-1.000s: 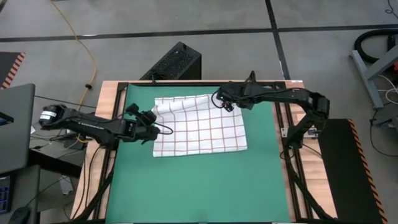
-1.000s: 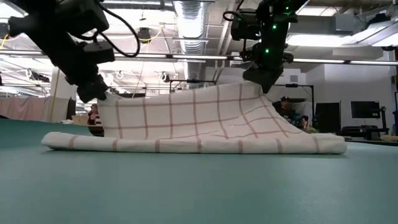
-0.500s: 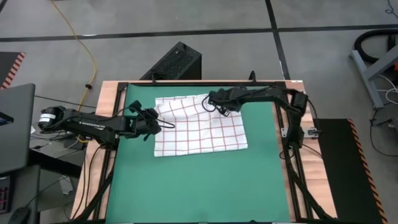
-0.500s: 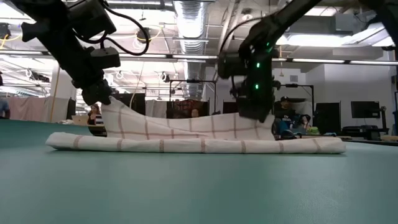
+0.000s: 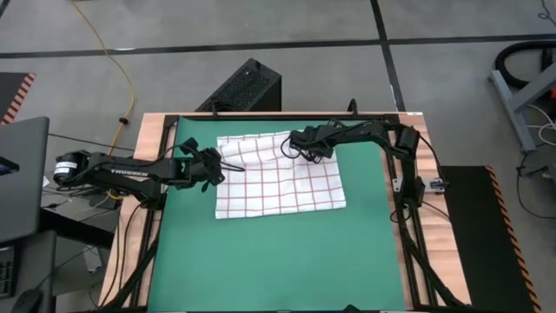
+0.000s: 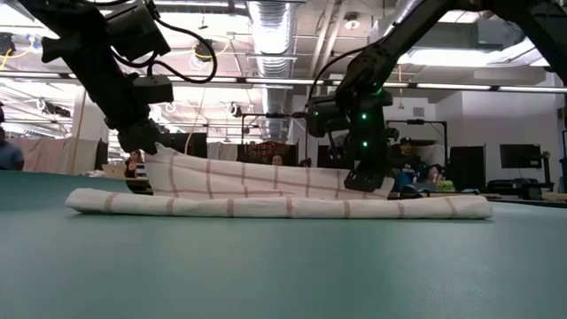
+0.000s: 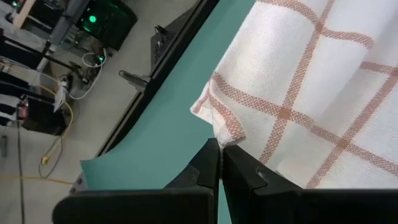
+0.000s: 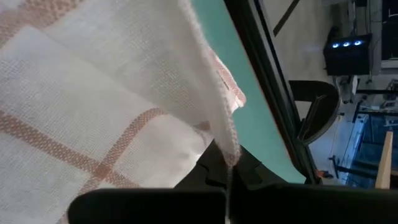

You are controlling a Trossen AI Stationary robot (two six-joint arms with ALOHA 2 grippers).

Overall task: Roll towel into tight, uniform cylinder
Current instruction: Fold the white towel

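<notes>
Towel [image 5: 278, 174] lies at the worktop's [image 5: 287, 261] far-centre, far edge folded toward the near side. Left gripper [image 5: 214, 165] pinches its far-left corner, right gripper [image 5: 304, 148] its far-right corner, both sets of fingers clamped on cloth. Risk: uneven travel skews the fold, so the roll cones or stays loose; thin pinches may slip.

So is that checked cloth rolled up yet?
No. The towel lies mostly flat on the green mat, only its far edge folded over, pinched by both grippers.
</notes>
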